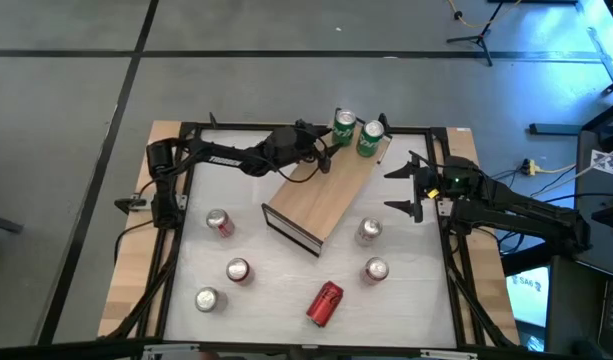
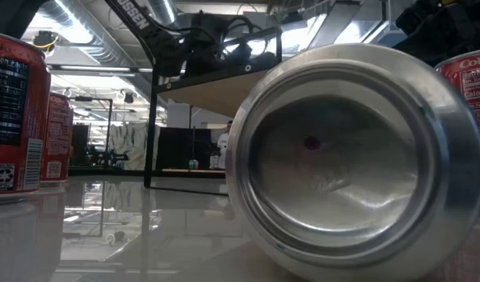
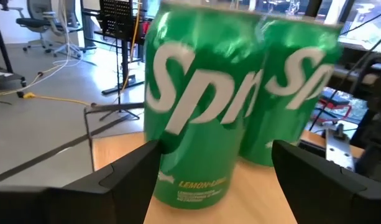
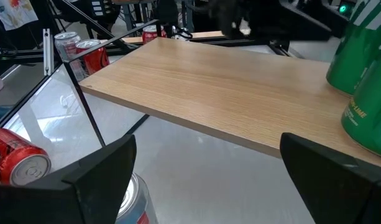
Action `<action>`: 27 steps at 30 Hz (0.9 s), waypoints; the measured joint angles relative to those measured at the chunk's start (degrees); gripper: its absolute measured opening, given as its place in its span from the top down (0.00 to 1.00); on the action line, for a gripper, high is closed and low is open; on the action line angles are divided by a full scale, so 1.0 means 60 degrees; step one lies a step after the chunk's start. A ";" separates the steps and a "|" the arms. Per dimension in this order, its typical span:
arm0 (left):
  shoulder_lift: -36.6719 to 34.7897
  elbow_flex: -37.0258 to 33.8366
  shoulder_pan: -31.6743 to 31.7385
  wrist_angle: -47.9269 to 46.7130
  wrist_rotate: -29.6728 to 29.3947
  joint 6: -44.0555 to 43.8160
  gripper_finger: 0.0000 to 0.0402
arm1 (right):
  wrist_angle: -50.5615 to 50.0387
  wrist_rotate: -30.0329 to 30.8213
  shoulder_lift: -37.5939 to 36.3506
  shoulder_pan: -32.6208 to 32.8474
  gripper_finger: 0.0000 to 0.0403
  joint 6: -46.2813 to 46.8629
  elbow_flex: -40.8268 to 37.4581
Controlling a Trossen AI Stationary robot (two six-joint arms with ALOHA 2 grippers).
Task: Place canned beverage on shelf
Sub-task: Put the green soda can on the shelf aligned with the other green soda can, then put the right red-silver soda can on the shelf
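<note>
The left gripper (image 1: 329, 150) is held with jaws partly open in front of an upright green can (image 1: 344, 126) resting on the shelf (image 1: 326, 195).

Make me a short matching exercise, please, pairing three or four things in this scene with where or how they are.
Things:
1. two green cans
2. tipped red can
3. left gripper
4. right gripper

Places or states:
a. open, beside the shelf
b. lying on its side on the table
c. standing at the shelf's far end
d. open, over the shelf near the green cans

Pairs: 1-c, 2-b, 3-d, 4-a
</note>
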 joint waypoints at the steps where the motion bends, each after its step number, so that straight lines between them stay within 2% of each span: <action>1: -0.0132 0.0000 -0.0032 -0.0141 0.0000 0.0012 0.26 | -0.0001 -0.0002 -0.0020 0.0000 0.03 0.0024 0.0000; 13: -0.2924 0.0004 -0.0458 -0.4899 -0.0129 0.0076 0.26 | -0.0009 -0.0135 -0.0072 0.0000 0.03 0.0386 0.0018; 17: -0.3991 0.0004 -0.0847 -0.6671 -0.0195 0.0183 0.26 | -0.0816 -0.0330 -0.0050 0.0004 0.03 0.0538 0.0568; 22: -0.5339 0.0004 -0.1679 -0.8531 -0.1102 0.0327 0.26 | -0.2320 -0.0329 -0.0047 0.0005 0.03 0.0534 0.1534; 27: -0.6515 0.0004 -0.2610 -0.9982 -0.1826 0.0083 0.26 | -0.2673 -0.0492 0.0020 0.0007 0.03 0.0718 0.2111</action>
